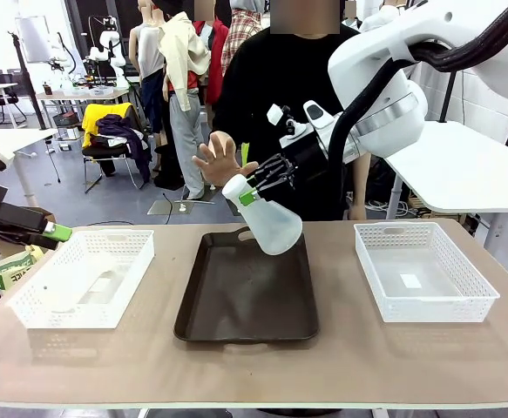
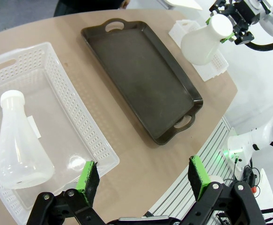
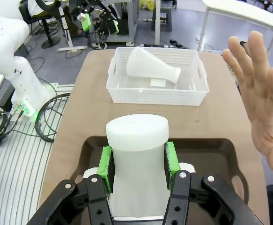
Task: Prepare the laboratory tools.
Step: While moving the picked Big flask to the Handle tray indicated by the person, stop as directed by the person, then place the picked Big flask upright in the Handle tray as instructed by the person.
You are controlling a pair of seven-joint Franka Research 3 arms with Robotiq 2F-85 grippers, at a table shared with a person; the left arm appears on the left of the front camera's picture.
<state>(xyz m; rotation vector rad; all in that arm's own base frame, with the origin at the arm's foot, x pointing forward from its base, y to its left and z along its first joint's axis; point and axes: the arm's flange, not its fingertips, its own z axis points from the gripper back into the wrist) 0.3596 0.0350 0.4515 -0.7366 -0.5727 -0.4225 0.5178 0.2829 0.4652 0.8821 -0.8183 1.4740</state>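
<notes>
One frosted-white conical flask (image 1: 275, 225) hangs tilted above the dark brown tray (image 1: 245, 305), its neck toward the person. My right gripper (image 1: 260, 185) is shut on that neck; in the right wrist view the green pads (image 3: 106, 168) clamp the flask neck (image 3: 136, 150) on both sides. A second flask (image 2: 19, 145) lies on its side in the white lattice basket (image 2: 87, 126) on my left, seen too as the far flask (image 3: 150, 65). My left gripper (image 2: 143, 180) hovers open, off the table's edge beside that basket, with nothing between its fingers.
A person stands at the far side with an open hand (image 1: 219, 161) raised close to the held flask, also visible as a hand (image 3: 262, 103). A second white basket (image 1: 423, 270) with nothing in it sits on the right. My left gripper (image 1: 53, 231) stays at the far left.
</notes>
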